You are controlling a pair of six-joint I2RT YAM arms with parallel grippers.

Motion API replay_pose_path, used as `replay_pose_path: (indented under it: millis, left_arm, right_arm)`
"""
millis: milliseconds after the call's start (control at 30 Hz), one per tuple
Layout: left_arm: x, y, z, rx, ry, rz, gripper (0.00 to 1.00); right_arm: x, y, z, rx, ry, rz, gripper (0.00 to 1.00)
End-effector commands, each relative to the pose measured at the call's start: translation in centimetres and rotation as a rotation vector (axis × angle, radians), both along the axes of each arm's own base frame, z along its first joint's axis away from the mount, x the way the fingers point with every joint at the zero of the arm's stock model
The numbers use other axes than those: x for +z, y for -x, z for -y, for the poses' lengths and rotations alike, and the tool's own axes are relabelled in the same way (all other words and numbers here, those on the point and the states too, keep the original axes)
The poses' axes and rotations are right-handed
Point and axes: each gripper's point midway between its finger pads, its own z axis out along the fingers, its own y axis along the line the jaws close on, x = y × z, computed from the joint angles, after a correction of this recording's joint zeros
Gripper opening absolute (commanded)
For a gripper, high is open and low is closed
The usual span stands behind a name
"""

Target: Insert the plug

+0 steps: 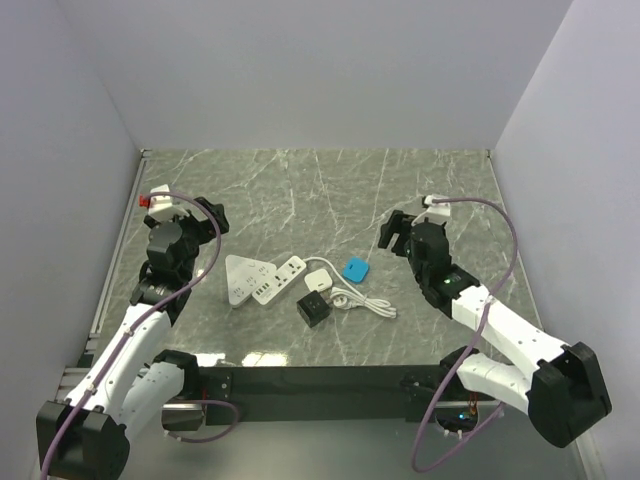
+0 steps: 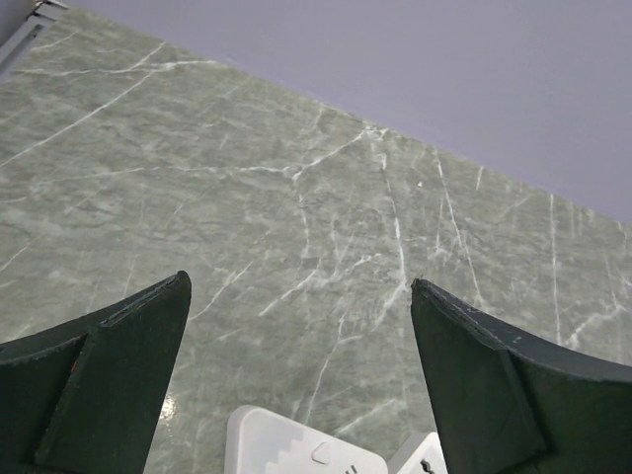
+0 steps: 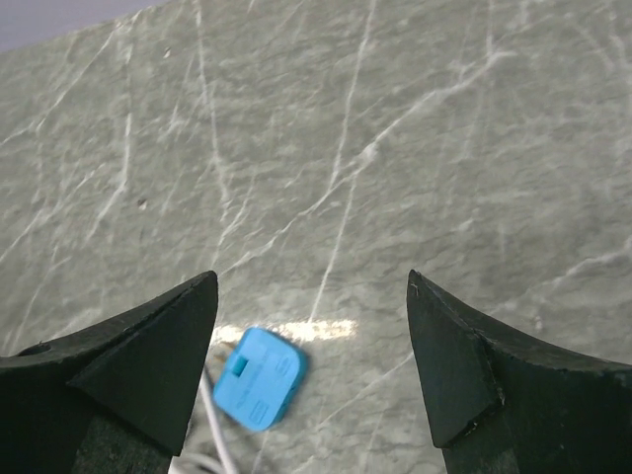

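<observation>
Lying on the green marble counter (image 1: pixel 330 190), the white power strip (image 1: pixel 278 280) serves as the reference. The white plug (image 1: pixel 318 280) rests just beside the strip's right end, not inserted, and the strip's white cable (image 1: pixel 365 303) curls further right. A black cube adapter (image 1: pixel 313 310) sits just in front of the strip. A small blue adapter (image 1: pixel 355 268) lies right of the plug. The left jaws hover spread wide, left of the strip. The right jaws hover spread, well right of it, holding nothing.

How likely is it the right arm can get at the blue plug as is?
Probably yes. The right end effector hovers open just beyond the blue plug, which lies flat with nothing over it; only the white cable runs close beside it.
</observation>
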Motion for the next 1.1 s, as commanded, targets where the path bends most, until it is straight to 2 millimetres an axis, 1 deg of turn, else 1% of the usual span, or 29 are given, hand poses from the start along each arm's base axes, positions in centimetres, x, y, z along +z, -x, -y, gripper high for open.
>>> replay_pose_path:
  millis: [0,33,100,133,167,200,267,333,367,433,467,500,533,567,600,633,667,700,767,800,833,900,1067]
  left_arm:
    - [1.6,-0.1,1.1,-0.054,0.033,0.066,0.99]
    - [1.6,-0.1,1.2,-0.060,0.035,0.066,1.00]
    - [1.7,0.0,1.4,-0.071,0.039,0.067,0.99]
    - [1.6,0.0,1.4,-0.074,0.041,0.067,1.00]
    - [1.7,0.1,1.5,-0.080,0.045,0.070,1.00]
    - [1.6,0.1,1.5,-0.081,0.046,0.070,0.99]
    - [1.7,0.2,1.6,-0.083,0.047,0.073,0.99]
    - [1.8,0.2,1.5,-0.080,0.046,0.070,1.00]
    - [1.6,0.2,1.5,-0.078,0.045,0.064,0.99]
    - [1.6,0.2,1.5,-0.079,0.047,0.064,1.00]
    - [1.5,0.2,1.6,-0.082,0.047,0.064,0.99]
    - [1.5,0.2,1.7,-0.088,0.047,0.064,1.00]
    - [1.5,0.2,1.8,-0.092,0.048,0.064,0.99]
    - [1.6,0.3,1.8,-0.095,0.047,0.068,0.99]
    - [1.5,0.2,1.9,-0.095,0.048,0.067,1.00]
    - [1.5,0.2,1.9,-0.095,0.046,0.065,1.00]
    - [1.4,0.2,1.9,-0.095,0.047,0.061,1.00]
    - [1.4,0.1,1.9,-0.095,0.045,0.058,0.99]
    - [1.1,-0.1,2.1,-0.102,0.043,0.047,1.00]
    - [1.1,-0.2,2.1,-0.104,0.043,0.042,0.99]
    - [1.0,-0.2,2.1,-0.105,0.041,0.036,0.99]
    - [1.0,-0.2,2.2,-0.106,0.043,0.034,1.00]
    - [1.1,-0.2,2.3,-0.116,0.046,0.040,0.99]
  right_arm:
    - [0.5,0.2,-1.6,0.018,-0.045,-0.008,0.84]
    - [0.4,0.5,-2.2,0.031,-0.042,-0.018,0.84]
    - [-0.5,1.1,-3.0,0.053,-0.037,-0.052,0.83]
    - [-0.6,1.8,-4.4,0.100,-0.037,-0.055,0.83]
    - [-0.7,2.2,-5.1,0.121,-0.051,-0.054,0.83]
    - [-1.2,2.8,-5.7,0.143,-0.062,-0.063,0.83]
    - [-1.6,4.2,-7.7,0.209,-0.117,-0.093,0.83]
    - [-2.1,5.3,-9.0,0.251,-0.130,-0.116,0.83]
    - [-2.3,6.3,-10.3,0.291,-0.113,-0.120,0.82]
    - [-2.3,7.1,-11.7,0.334,-0.086,-0.118,0.83]
    - [-3.1,7.8,-12.6,0.363,-0.064,-0.136,0.83]
    - [-2.9,8.1,-13.4,0.389,-0.062,-0.135,0.83]
    - [-3.4,8.3,-14.0,0.414,-0.037,-0.146,0.83]
    - [-3.7,9.1,-15.1,0.460,-0.027,-0.152,0.83]
    - [-3.3,9.2,-15.8,0.481,-0.031,-0.142,0.83]
    - [-4.0,9.4,-16.3,0.502,-0.005,-0.154,0.83]
    - [-4.1,9.6,-16.8,0.520,0.006,-0.158,0.83]
    - [-3.9,9.9,-17.6,0.544,0.016,-0.155,0.83]
    - [-5.1,10.3,-18.1,0.563,0.078,-0.181,0.83]
    - [-4.8,10.5,-18.8,0.579,0.092,-0.175,0.83]
    - [-5.3,10.6,-18.9,0.586,0.122,-0.183,0.83]
    - [-5.3,11.0,-19.5,0.606,0.143,-0.184,0.83]
    - [-6.4,12.6,-20.7,0.669,0.170,-0.210,0.84]
